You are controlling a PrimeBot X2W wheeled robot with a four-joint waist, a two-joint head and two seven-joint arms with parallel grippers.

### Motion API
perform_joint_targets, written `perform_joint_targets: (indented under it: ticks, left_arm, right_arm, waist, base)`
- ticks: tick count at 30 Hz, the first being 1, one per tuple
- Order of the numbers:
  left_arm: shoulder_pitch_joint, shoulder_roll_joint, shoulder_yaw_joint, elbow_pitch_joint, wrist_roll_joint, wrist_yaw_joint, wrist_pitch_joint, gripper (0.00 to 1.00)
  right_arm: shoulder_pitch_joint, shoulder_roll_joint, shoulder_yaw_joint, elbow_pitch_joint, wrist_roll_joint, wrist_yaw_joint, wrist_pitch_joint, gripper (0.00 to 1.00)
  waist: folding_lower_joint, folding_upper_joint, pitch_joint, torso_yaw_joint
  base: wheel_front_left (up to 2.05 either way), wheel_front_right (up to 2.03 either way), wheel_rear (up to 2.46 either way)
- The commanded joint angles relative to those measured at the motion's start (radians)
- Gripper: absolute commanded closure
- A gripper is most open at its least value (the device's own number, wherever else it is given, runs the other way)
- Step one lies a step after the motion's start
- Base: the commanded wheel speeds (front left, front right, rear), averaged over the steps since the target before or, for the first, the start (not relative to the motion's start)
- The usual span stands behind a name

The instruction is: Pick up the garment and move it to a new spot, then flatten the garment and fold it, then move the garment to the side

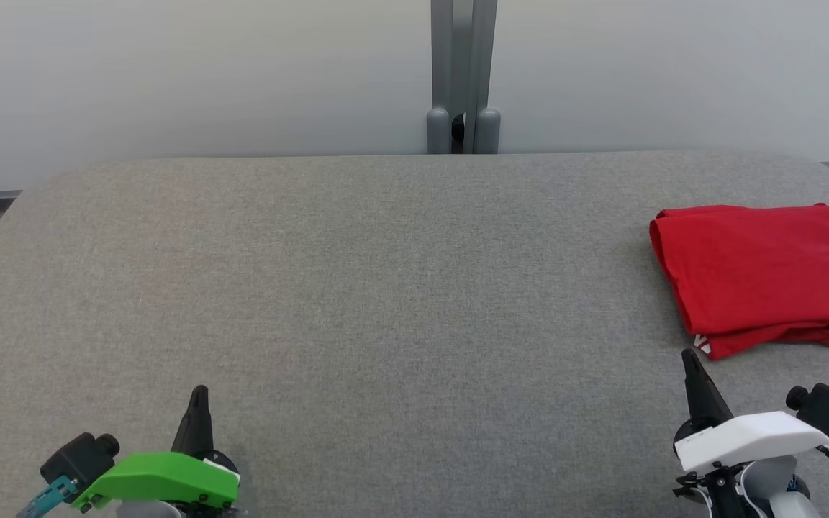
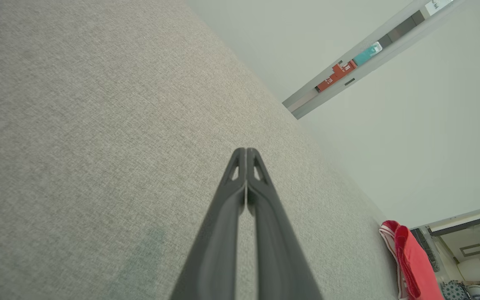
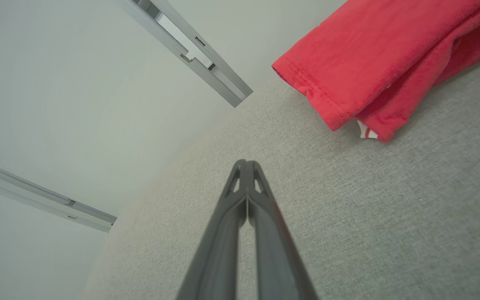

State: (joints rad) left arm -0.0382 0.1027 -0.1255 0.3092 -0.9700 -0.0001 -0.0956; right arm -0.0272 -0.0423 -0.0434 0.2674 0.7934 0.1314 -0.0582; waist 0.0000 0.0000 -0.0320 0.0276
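Observation:
The red garment [image 1: 760, 277] lies folded into a neat rectangle at the right edge of the grey table [image 1: 357, 288], with a bit of white trim showing at its near corner. The right wrist view shows its folded layers [image 3: 373, 62] up close; in the left wrist view it is a small red shape [image 2: 411, 262] far off. My right gripper [image 1: 689, 356] is shut and empty, its tips just short of the garment's near left corner. At the lower left my left gripper [image 1: 199, 393] is shut too, holding nothing [image 2: 246, 151].
A pale wall runs behind the table, with a grey post [image 1: 463, 75] at its middle. The table's corners are rounded, and the garment reaches close to the right edge.

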Motion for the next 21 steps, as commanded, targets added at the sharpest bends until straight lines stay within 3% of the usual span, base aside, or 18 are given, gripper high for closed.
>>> perform_joint_targets:
  ticks: [1, 21]
  left_arm:
    - [-0.034, -0.003, 0.016, -0.015, -0.029, -0.008, 0.008, 1.0]
    - [-0.049, -0.017, 0.085, -0.032, -0.214, -0.047, 0.07, 1.0]
  right_arm:
    - [-0.03, -0.006, -0.005, -0.016, 0.035, 0.0, 0.006, 1.0]
    - [-0.049, -0.007, -0.026, -0.02, 0.272, 0.0, 0.057, 1.0]
  waist:
    - [0.0, 0.0, 0.001, 0.0]
    - [0.0, 0.0, 0.008, -0.007]
  base:
    - [0.0, 0.0, 0.0]
    - [0.0, 0.0, 0.0]
